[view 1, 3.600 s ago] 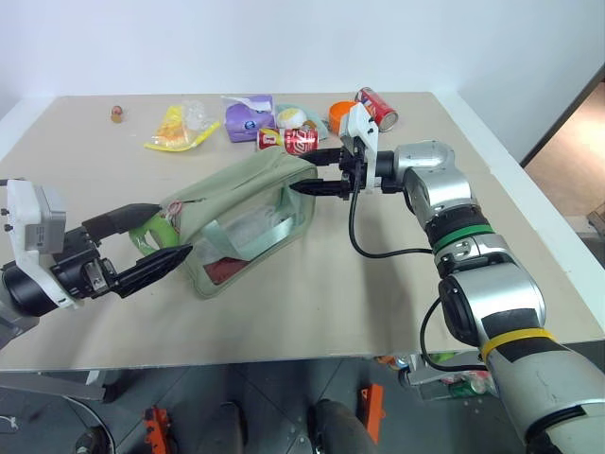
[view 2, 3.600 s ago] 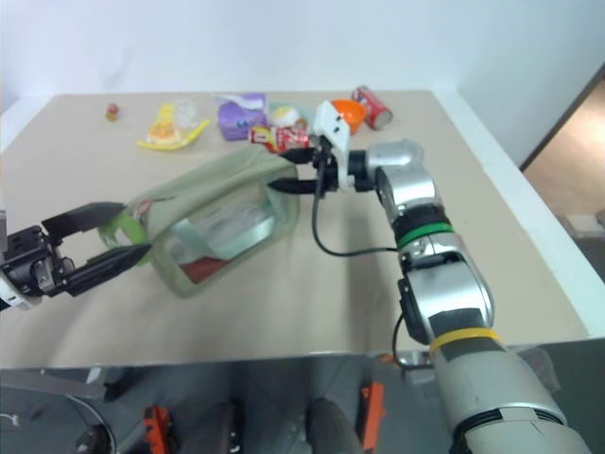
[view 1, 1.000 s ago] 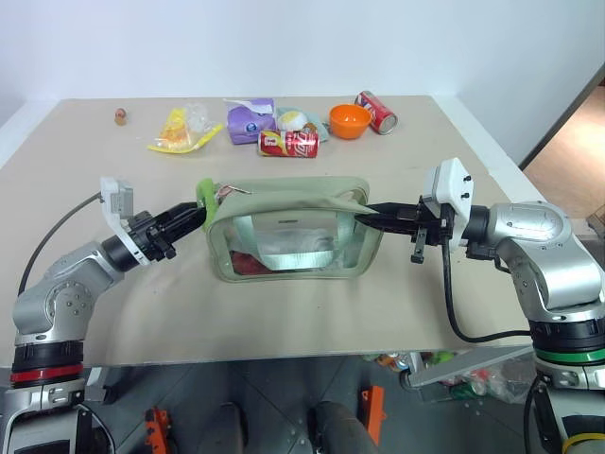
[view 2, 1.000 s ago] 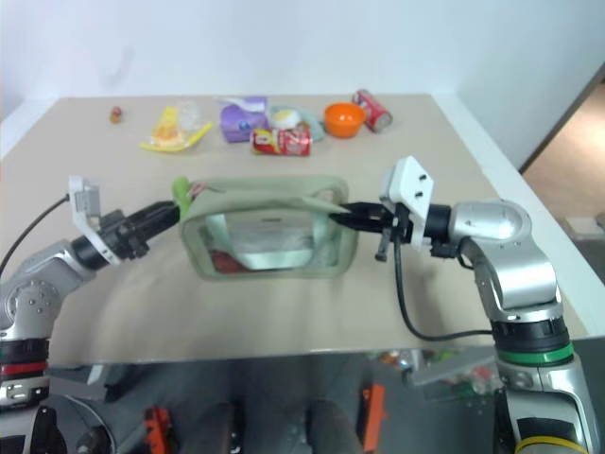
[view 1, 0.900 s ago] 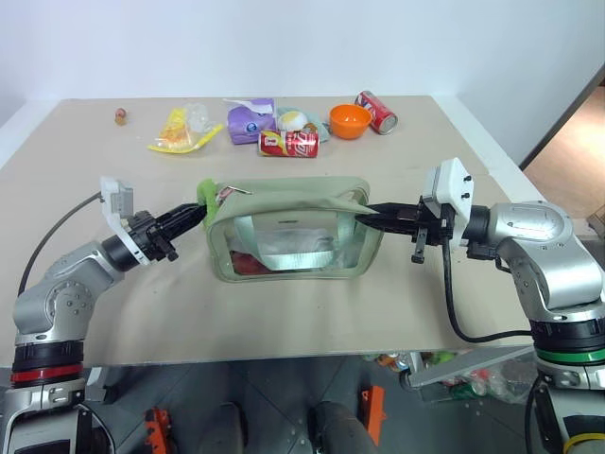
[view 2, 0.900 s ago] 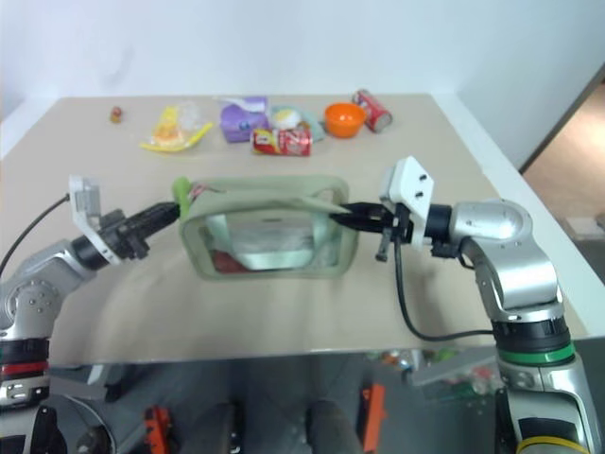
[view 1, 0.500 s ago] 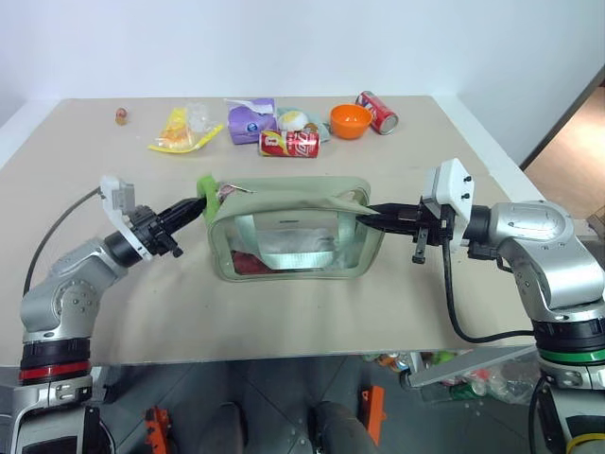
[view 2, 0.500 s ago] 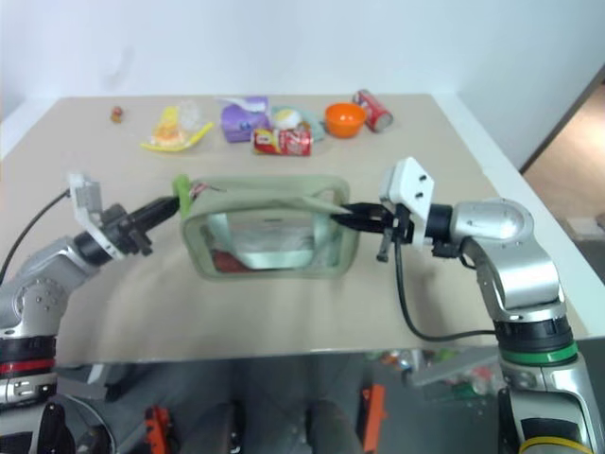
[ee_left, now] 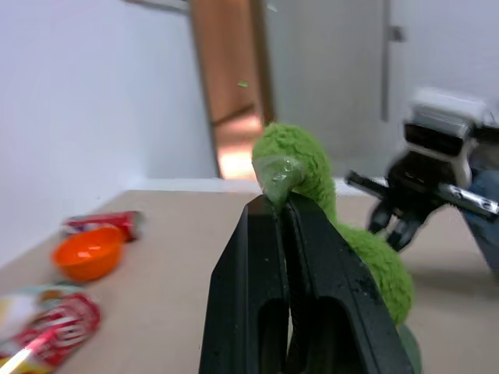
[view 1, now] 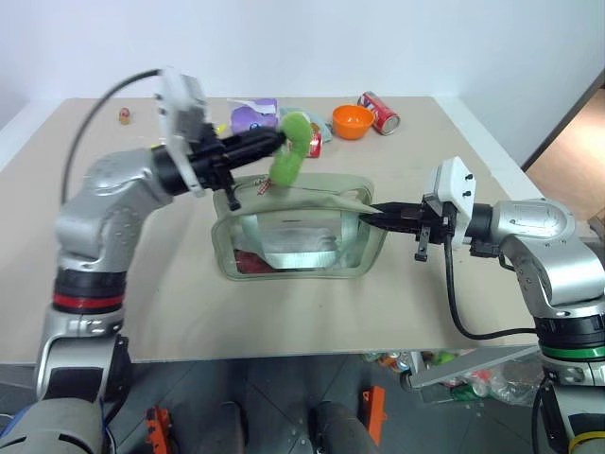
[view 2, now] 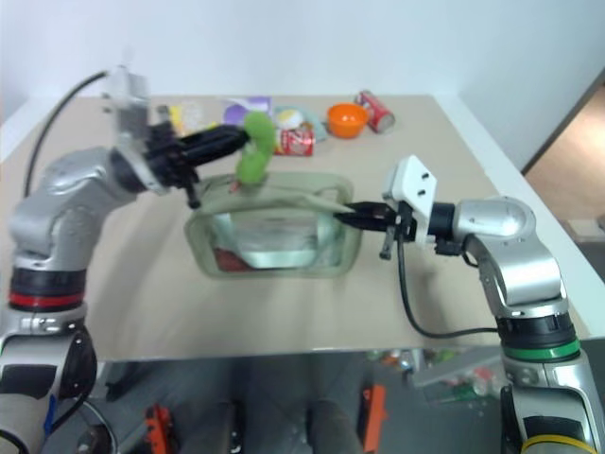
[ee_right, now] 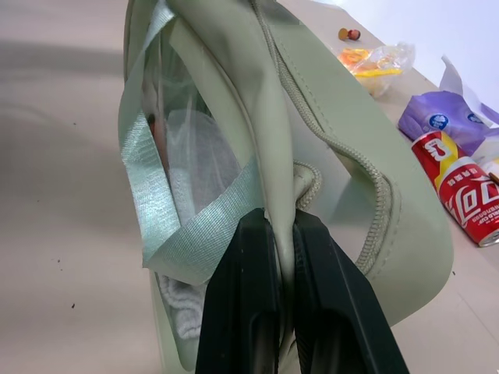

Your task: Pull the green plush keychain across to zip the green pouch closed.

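The green pouch (view 1: 298,232) stands upright mid-table, its clear window side facing me. The green plush keychain (view 1: 290,151) is lifted above the pouch's top, left of the middle, and hangs down toward the zipper. My left gripper (view 1: 280,141) is shut on the keychain's upper end; in the left wrist view the fingers (ee_left: 265,257) pinch the fuzzy keychain (ee_left: 316,175). My right gripper (view 1: 371,218) is shut on the fabric at the pouch's right end, and in the right wrist view its fingertips (ee_right: 253,234) clamp a fold of the pouch (ee_right: 343,179) beside the zipper.
Along the table's far side lie an orange bowl (view 1: 351,120), a red can (view 1: 377,111), a purple packet (view 1: 250,117) and a yellow wrapper (view 2: 180,119). Another red can (view 2: 295,140) lies just behind the keychain. The table's right edge (view 1: 558,246) is close to my right arm.
My left gripper has risen and swung right with the keychain, from the pouch's left end to above its top. The right gripper has moved and closed on the pouch's right end.
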`<action>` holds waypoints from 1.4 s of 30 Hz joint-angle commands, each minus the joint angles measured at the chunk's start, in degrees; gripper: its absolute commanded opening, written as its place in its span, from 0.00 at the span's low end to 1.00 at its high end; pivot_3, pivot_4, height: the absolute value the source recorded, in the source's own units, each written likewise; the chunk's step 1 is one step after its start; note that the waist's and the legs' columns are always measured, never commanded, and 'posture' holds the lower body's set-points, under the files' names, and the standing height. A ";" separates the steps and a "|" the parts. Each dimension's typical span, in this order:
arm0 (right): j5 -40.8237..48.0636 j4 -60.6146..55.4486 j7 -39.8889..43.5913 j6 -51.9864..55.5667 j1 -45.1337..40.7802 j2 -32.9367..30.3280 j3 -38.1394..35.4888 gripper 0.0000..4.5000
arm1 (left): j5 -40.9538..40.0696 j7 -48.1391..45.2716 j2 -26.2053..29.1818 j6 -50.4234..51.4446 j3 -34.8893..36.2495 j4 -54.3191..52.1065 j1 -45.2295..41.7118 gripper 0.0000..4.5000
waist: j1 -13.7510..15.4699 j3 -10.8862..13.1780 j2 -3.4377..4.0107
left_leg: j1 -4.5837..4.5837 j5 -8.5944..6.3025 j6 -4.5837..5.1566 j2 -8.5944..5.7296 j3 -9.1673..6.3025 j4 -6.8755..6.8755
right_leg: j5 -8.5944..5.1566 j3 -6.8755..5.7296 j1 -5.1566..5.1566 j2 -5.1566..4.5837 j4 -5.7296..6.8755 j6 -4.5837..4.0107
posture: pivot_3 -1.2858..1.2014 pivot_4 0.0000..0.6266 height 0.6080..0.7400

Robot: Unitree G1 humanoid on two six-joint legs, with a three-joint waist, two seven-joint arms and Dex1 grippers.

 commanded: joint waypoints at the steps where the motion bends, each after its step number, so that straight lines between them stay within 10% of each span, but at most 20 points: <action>1: 0.26 -1.26 -0.23 -0.80 -0.63 -0.49 -1.03 0.00 | 5.81 -3.97 0.64 -4.18 -3.50 4.62 -3.39 0.01 | -0.09 0.01 0.01 | 0.00 0.00 0.01 0.00 0.00 0.00 | 0.00 0.02 -0.01 0.01 0.00 0.00 | 0.52 0.24 1.00; 6: 0.36 -1.89 -0.78 -0.78 -0.12 -0.49 -1.23 0.00 | 8.99 -7.59 0.91 -4.59 -5.19 9.16 -5.06 0.01 | -0.05 0.01 0.02 | -0.03 -0.04 0.06 0.00 0.00 -0.01 | 0.00 0.02 -0.03 0.01 0.00 -0.01 | 0.52 0.24 1.00; 15: 0.30 -1.75 -0.89 -1.01 -0.12 -0.24 -0.92 0.00 | 4.25 -10.47 5.90 1.99 0.94 0.86 -3.32 0.72 | -0.18 0.02 0.03 | -0.07 -0.06 0.10 0.01 0.00 0.01 | -0.01 0.03 -0.06 0.00 0.00 -0.01 | 0.52 0.24 1.00; 26: -0.06 0.78 0.56 -2.53 -1.49 0.06 0.04 0.00 | -4.68 -1.20 15.41 17.18 13.63 -20.43 17.20 0.72 | -0.16 0.04 0.07 | -0.02 -0.07 0.11 0.01 0.04 0.01 | -0.04 0.04 -0.02 -0.07 0.00 0.02 | 0.52 0.24 1.00; 40: -0.17 0.97 1.49 -2.78 -1.48 -0.61 -0.12 0.00 | -3.30 12.73 5.45 12.93 13.89 -25.46 31.10 0.72 | -0.03 0.03 0.06 | 0.01 -0.03 0.17 0.03 0.02 0.05 | 0.03 0.03 0.00 -0.04 0.01 0.04 | 0.52 0.24 1.00; 42: -0.10 0.65 1.32 -2.68 -1.33 -0.63 -0.25 0.00 | -3.29 13.63 4.26 11.98 13.37 -25.22 31.02 0.56 | -0.03 0.03 0.06 | 0.01 -0.03 0.17 0.02 0.03 0.04 | 0.03 0.04 0.01 -0.05 0.01 0.04 | 0.52 0.24 1.00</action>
